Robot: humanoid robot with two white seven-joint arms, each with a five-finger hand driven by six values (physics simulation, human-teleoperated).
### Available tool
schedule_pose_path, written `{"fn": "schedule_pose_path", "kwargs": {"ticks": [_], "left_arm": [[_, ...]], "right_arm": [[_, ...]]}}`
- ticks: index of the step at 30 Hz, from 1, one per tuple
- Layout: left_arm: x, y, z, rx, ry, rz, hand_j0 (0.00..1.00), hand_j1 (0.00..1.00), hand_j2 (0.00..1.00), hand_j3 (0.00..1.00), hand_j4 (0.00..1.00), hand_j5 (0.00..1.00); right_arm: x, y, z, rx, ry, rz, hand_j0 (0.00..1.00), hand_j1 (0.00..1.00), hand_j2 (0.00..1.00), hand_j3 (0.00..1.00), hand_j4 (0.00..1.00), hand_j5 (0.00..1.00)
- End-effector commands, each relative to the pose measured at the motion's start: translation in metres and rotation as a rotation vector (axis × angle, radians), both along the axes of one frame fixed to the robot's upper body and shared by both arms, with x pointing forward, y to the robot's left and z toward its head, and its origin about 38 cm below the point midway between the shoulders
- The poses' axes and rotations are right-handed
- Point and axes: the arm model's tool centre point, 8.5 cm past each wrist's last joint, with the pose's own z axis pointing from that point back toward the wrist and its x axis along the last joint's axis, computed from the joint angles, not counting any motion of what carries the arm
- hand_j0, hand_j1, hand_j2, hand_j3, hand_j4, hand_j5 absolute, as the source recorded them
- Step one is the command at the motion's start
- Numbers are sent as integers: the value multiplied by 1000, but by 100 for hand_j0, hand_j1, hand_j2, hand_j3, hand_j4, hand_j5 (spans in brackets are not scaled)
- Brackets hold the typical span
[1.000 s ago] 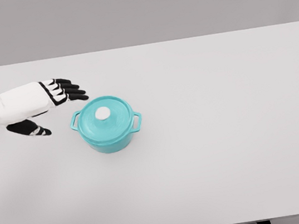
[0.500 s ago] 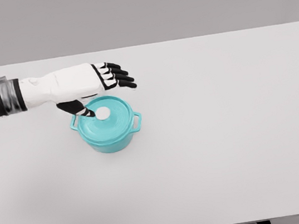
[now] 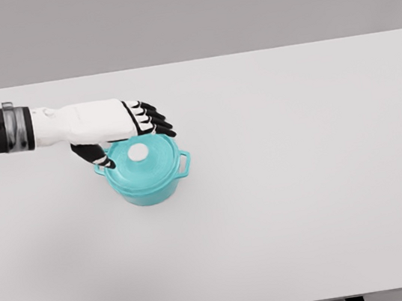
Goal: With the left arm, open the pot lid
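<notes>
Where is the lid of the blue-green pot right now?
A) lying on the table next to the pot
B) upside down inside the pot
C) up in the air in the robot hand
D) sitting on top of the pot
D: the lid sits flat on the pot with its white knob on top, while the left robot hand is over its back edge, fingers and thumb reaching down to grip it.

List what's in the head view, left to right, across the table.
Left arm → left robot hand → knob of the lid → pot's right handle → bare table to the right edge. The hand overlaps the pot's left side, so the left handle is left out.
</notes>
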Motion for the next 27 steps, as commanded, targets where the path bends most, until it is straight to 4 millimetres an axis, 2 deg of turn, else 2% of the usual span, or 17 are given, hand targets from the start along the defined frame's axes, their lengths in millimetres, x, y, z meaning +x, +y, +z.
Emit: {"fn": "schedule_pose_path", "kwargs": {"ticks": [1, 2, 5, 8, 13, 15, 18, 26, 27], "left_arm": [[2, 2, 0, -3, 4, 13, 100, 100, 100, 100, 100, 100], [7, 7, -2, 3, 7, 32, 100, 100, 100, 100, 100, 100], [19, 3, -13, 0, 25, 55, 100, 100, 100, 100, 100, 100], [19, -9, -17, -1, 27, 33, 100, 100, 100, 100, 100, 100], [18, -11, -19, 1, 25, 28, 100, 100, 100, 100, 100, 100], [18, -9, -21, 16, 25, 30, 95, 95, 95, 95, 95, 95], [18, -8, -22, 25, 21, 31, 81, 81, 81, 81, 81, 81], [14, -8, -34, 70, 52, 20, 77, 77, 77, 77, 77, 77], [14, -8, -36, 71, 54, 19, 72, 72, 72, 72, 72, 72]], "right_arm": [[0, 0, 0, 0, 0, 0, 100, 100, 100, 100, 100, 100], [0, 0, 0, 0, 0, 0, 100, 100, 100, 100, 100, 100], [0, 0, 0, 0, 0, 2, 100, 100, 100, 100, 100, 100], [0, 0, 0, 0, 0, 0, 100, 100, 100, 100, 100, 100], [0, 0, 0, 0, 0, 0, 100, 100, 100, 100, 100, 100], [0, 0, 0, 0, 0, 0, 100, 100, 100, 100, 100, 100], [1, 0, 0, 1, -3, 1, 100, 100, 100, 100, 100, 100], [0, 0, 0, 0, 0, 0, 100, 100, 100, 100, 100, 100], [0, 0, 0, 0, 0, 0, 100, 100, 100, 100, 100, 100]]}}
